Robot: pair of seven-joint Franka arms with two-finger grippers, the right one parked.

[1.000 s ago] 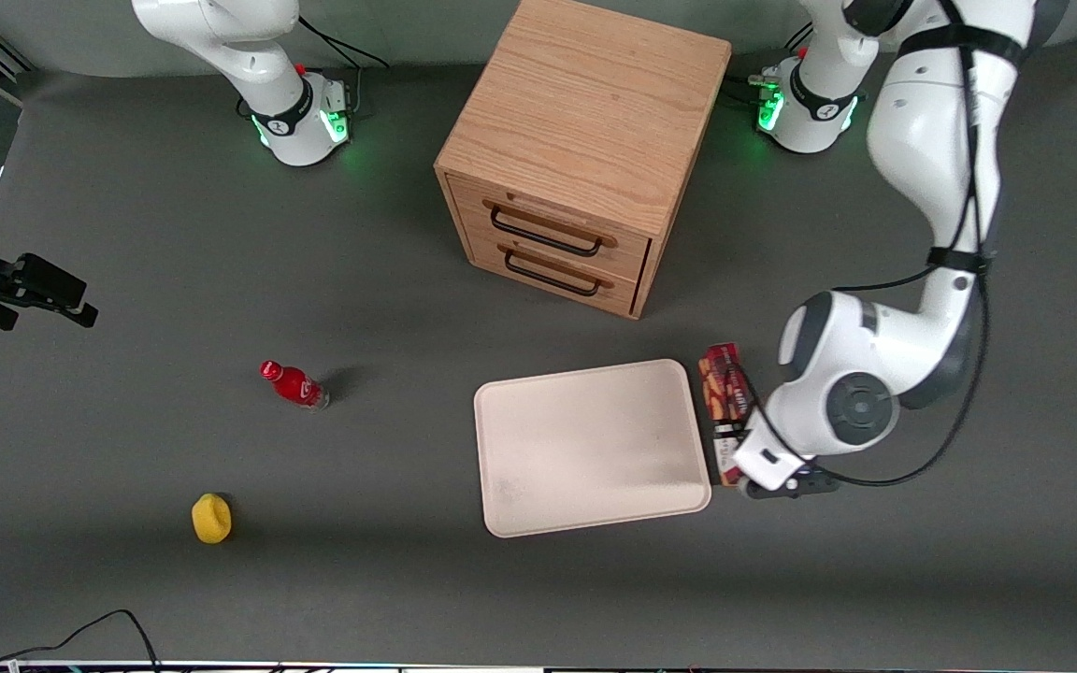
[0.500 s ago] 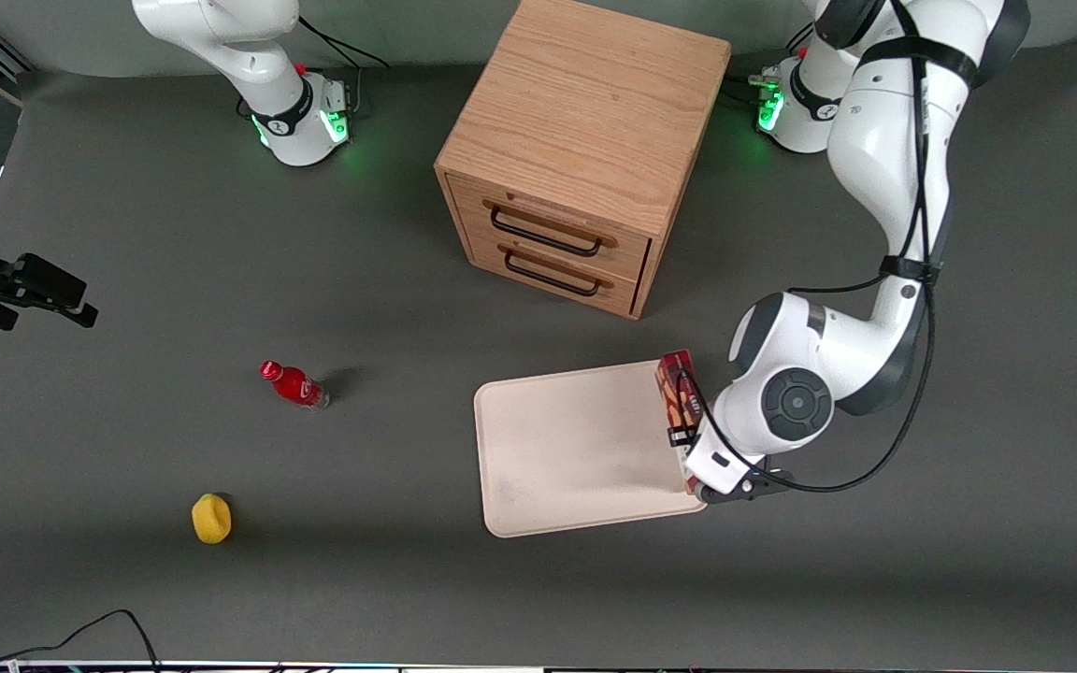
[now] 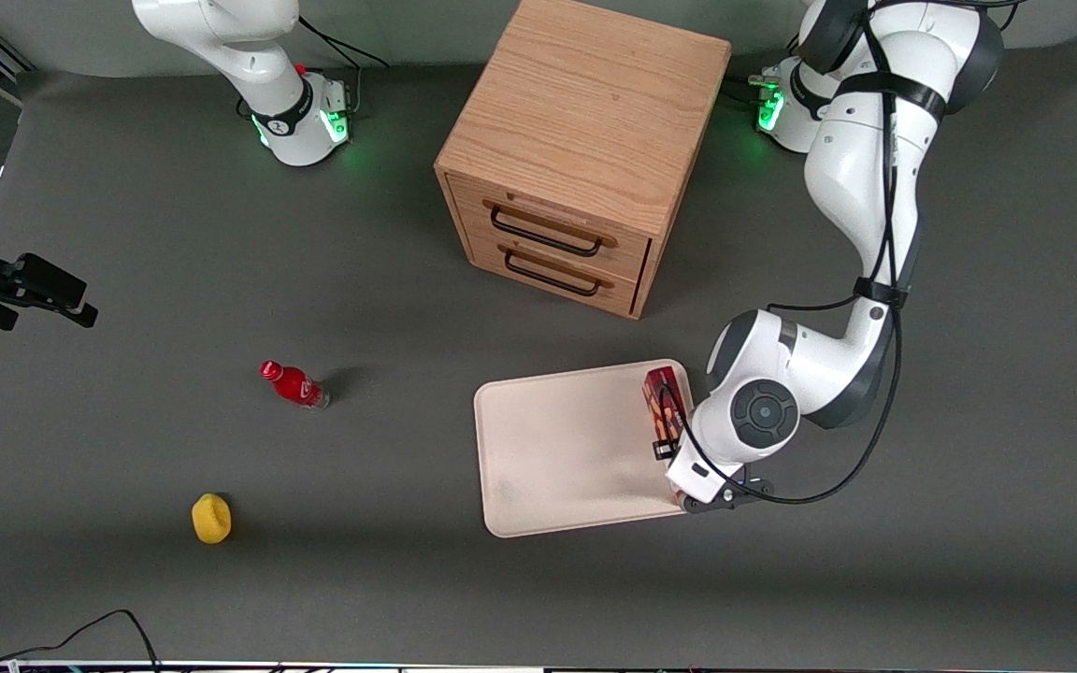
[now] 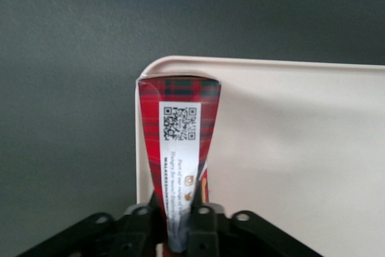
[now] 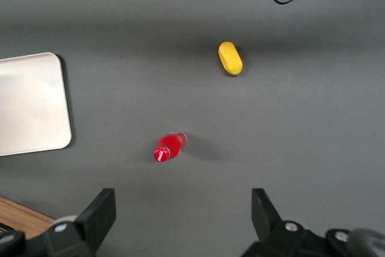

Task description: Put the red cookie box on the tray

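Where the dark grey table mat (image 3: 127, 215) spreads under everything, we find, reading the front view from left to right, a yellow lemon-shaped object (image 3: 211, 518) toward the parked arm's end, then a small red bottle (image 3: 294, 384) lying farther from the camera than it. Next comes the wooden two-drawer cabinet (image 3: 585, 150), both drawers closed, and in front of it the pale cream tray (image 3: 576, 449) lying flat on the mat.

We see the gripper (image 4: 180, 224) over the tray's edge at the working arm's end, its fingers (image 4: 204, 224) just starting to open around the red cookie box (image 4: 178, 154). The box stands on its narrow side, its tartan end and white label with a QR code facing the wrist camera, and it sits by the tray's rim near a rounded corner. In the front view the red cookie box (image 3: 663, 402) shows only in part, since the arm's wrist covers its nearer end. We cannot tell whether the box rests on the tray or hangs just over it.
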